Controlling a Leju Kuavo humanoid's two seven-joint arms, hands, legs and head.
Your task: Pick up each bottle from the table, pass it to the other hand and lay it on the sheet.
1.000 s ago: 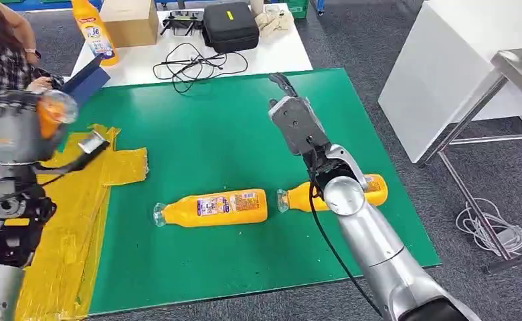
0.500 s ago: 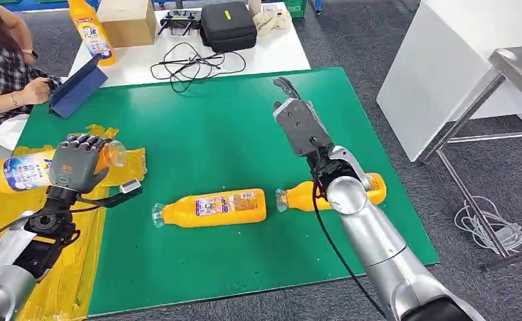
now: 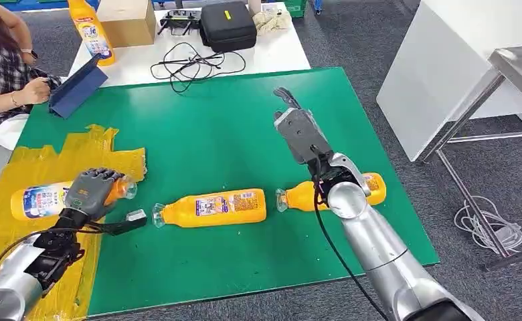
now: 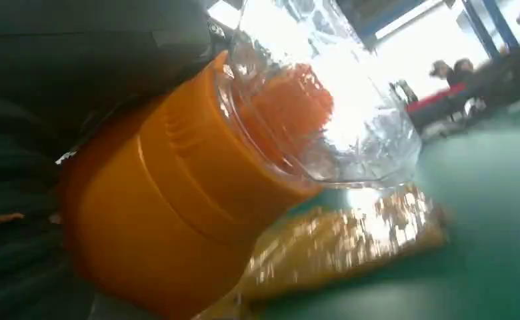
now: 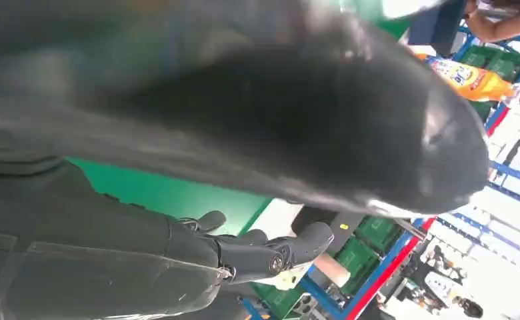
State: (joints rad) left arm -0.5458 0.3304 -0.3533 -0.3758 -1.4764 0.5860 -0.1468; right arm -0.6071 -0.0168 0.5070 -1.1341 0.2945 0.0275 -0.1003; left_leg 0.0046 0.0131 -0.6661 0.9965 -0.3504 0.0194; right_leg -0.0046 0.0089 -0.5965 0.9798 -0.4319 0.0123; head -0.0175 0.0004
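As we've lowered the left hand (image 3: 92, 192) since 0.5 s ago | it grips bottle (image 3: 41, 200) down on sheet (image 3: 77, 150) | right hand (image 3: 297, 127) spread, empty, above mat | release next.

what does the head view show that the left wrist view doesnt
Head view alone: the right hand raised over the green mat, holding nothing, two bottles lying on the mat, and the whole left hand. Left wrist view alone: the clear cap and orange neck close up. Both: the held bottle over the yellow sheet.
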